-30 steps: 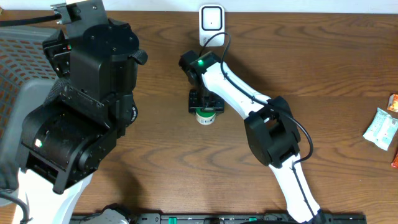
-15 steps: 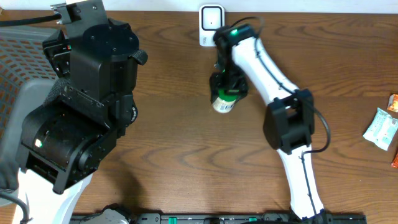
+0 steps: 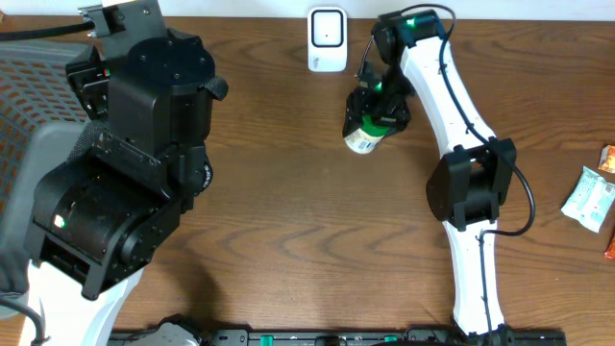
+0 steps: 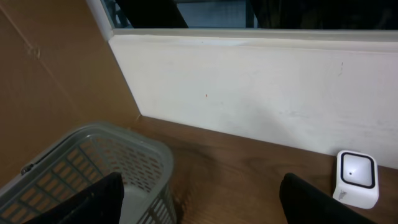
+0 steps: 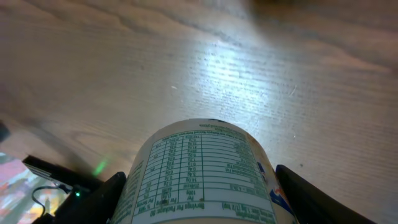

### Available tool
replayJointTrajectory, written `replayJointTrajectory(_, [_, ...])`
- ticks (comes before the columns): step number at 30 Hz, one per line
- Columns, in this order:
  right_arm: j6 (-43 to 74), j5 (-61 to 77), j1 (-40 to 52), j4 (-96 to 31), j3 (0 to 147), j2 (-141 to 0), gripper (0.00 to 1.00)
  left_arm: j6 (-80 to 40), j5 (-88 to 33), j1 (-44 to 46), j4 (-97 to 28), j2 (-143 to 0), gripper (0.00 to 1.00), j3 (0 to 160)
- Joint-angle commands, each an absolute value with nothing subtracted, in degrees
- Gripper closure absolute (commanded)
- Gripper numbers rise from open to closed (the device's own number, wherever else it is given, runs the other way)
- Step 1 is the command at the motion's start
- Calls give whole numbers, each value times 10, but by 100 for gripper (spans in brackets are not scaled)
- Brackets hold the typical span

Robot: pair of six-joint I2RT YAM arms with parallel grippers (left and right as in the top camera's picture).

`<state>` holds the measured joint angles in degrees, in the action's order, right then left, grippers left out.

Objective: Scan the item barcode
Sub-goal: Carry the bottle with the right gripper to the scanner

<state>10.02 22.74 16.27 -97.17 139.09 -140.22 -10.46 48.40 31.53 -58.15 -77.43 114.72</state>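
Observation:
The item (image 3: 363,141) is a white tub with green label print, and its nutrition table faces the right wrist camera (image 5: 205,168). My right gripper (image 3: 377,111) is shut on the item and holds it above the table, just right of and in front of the white scanner (image 3: 327,38). Both black fingers (image 5: 106,196) press against the tub's sides. No barcode shows in any view. My left gripper (image 4: 202,202) stands open and holds nothing, hovering near the basket, with the scanner (image 4: 356,177) off to its right.
A grey plastic basket (image 4: 93,162) sits at the table's left, against the wall (image 4: 249,87). The bulky left arm (image 3: 125,163) covers the left side of the overhead view. Snack packets (image 3: 591,197) lie at the far right edge.
The right arm has carried the tub from the table's middle to the right and back, still moving beside the scanner. The left arm has not moved.

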Motion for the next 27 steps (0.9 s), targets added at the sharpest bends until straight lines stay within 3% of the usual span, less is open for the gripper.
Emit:
replayJointTrajectory(1, [90, 248, 159, -973, 1438, -1386, 53, -103, 496, 314, -582, -773, 20, 1144])
replayJointTrajectory(8, [90, 205, 160, -961, 1559, -1347, 54, -103, 496, 314, -582, -773, 20, 1144])
replayJointTrajectory(13, [93, 97, 173, -903, 1629, -1310, 57, -103, 496, 314, -582, -773, 19, 1144])
replayJointTrajectory(21, [93, -138, 230, -778, 1631, -1294, 60, -103, 496, 314, -582, -773, 19, 1144])
replayJointTrajectory(23, [93, -171, 242, -741, 1626, -1298, 65, -103, 496, 314, -582, -773, 19, 1144])
replayJointTrajectory(27, [84, -199, 252, -658, 1602, -1308, 65, -103, 496, 314, -582, -773, 19, 1144])
